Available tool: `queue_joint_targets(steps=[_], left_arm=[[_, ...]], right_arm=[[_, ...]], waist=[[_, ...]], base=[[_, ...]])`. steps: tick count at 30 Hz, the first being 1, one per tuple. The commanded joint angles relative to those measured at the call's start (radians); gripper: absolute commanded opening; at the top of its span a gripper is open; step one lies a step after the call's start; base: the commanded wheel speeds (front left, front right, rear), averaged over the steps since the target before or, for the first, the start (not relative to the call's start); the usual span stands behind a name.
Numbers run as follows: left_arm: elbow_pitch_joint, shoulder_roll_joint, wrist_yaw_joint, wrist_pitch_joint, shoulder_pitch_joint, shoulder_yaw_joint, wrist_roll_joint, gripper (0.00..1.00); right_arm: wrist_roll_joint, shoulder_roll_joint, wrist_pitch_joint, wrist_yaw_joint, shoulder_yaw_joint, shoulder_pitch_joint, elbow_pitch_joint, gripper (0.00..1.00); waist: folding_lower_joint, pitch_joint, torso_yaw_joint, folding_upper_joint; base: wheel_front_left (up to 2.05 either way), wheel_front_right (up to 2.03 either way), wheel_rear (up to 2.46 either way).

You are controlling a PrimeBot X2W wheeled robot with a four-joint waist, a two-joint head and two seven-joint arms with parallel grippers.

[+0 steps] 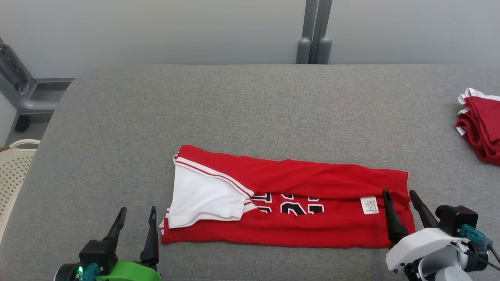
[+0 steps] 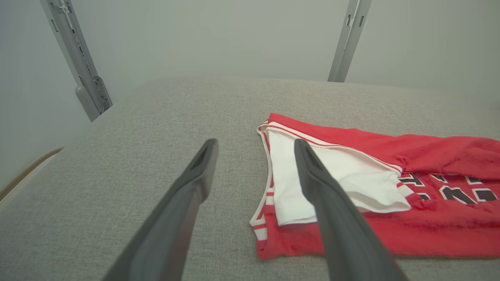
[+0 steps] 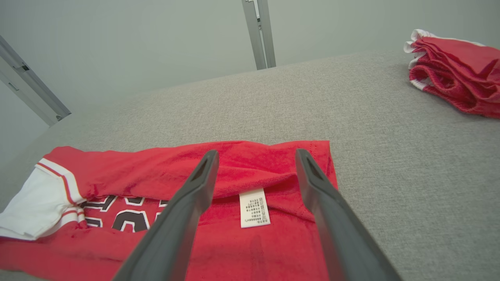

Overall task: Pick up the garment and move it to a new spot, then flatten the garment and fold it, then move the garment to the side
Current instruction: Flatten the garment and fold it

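A grey fabric-covered tabletop (image 1: 250, 109) spans the head view, its far edge straight and its far left corner rounded. Bare cloth runs wide behind the task's garment to that far edge, and wide again on the left out to the rounded side.

The red basketball jersey (image 1: 312, 179) lies flat in the near middle, folded into a long band running left to right, with black-and-white numerals showing along the fold and a white inner panel (image 1: 199, 199) turned out at its left end. A narrow strip of grey shows in front of its near hem.

A second red-and-white garment, folded into a layered stack, sits at the far right edge, well apart from the jersey with open cloth between.

A cream perforated basket (image 1: 15, 168) stands off the tabletop's left side; what it holds cannot be made out.

The right pincer (image 1: 399, 192) is spread wide over the jersey's right end, gripping nothing, its fingers either side of a white care label (image 1: 369, 205); whether they touch the cloth is unclear.

The left pincer (image 1: 138, 208) is likewise spread and empty, over bare grey just beside the jersey's left corner
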Motion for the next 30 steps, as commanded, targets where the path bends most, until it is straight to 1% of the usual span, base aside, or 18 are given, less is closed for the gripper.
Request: queue_joint_targets(steps=[1, 6, 9, 11, 16, 20, 26, 30], left_arm=[[0.003, -0.001, -0.007, -0.003, -0.018, 0.008, 0.008, 1.0], [0.008, -0.009, -0.016, -0.003, -0.019, 0.02, 0.014, 1.0], [0.012, -0.015, -0.019, -0.003, -0.015, 0.023, 0.017, 1.0], [0.013, -0.018, -0.024, -0.003, -0.014, 0.025, 0.02, 1.0], [0.012, -0.023, -0.029, -0.003, -0.025, 0.029, 0.024, 1.0], [0.014, -0.028, -0.035, -0.003, -0.036, 0.031, 0.03, 1.0], [0.023, -0.032, -0.043, -0.003, -0.053, 0.036, 0.033, 1.0], [0.023, -0.037, -0.048, -0.003, -0.061, 0.041, 0.039, 1.0]], right_arm=[[-0.007, 0.0, 0.004, -0.001, 0.001, -0.003, -0.004, 1.0], [-0.01, 0.002, 0.01, -0.001, -0.011, -0.004, -0.004, 1.0], [-0.015, 0.003, 0.032, -0.001, -0.047, -0.004, 0.002, 1.0], [-0.023, 0.004, 0.064, -0.001, -0.082, -0.01, 0.01, 1.0], [-0.056, 0.007, 0.195, -0.001, -0.161, -0.041, 0.034, 1.0], [-0.073, 0.008, 0.274, -0.001, -0.203, -0.075, 0.052, 1.0], [-0.069, 0.01, 0.35, -0.001, -0.233, -0.116, 0.089, 1.0], [-0.028, 0.01, 0.37, -0.001, -0.217, -0.138, 0.126, 1.0]], waist=[[0.0, 0.001, 0.0, -0.0001], [0.0, 0.003, 0.002, -0.0001], [0.0, 0.005, 0.001, -0.0001], [0.0, 0.011, -0.001, -0.0001], [0.0, 0.032, -0.007, -0.0001], [0.0, 0.049, -0.004, -0.0001], [0.0, 0.073, 0.007, -0.0001], [0.0, 0.086, 0.018, -0.0001]], base=[[0.0, 0.0, 0.0], [0.0, 0.0, 0.0], [0.0, 0.0, 0.0], [0.0, 0.0, 0.0], [0.0, 0.0, 0.0], [0.0, 0.0, 0.0], [0.0, 0.0, 0.0], [0.0, 0.0, 0.0]])
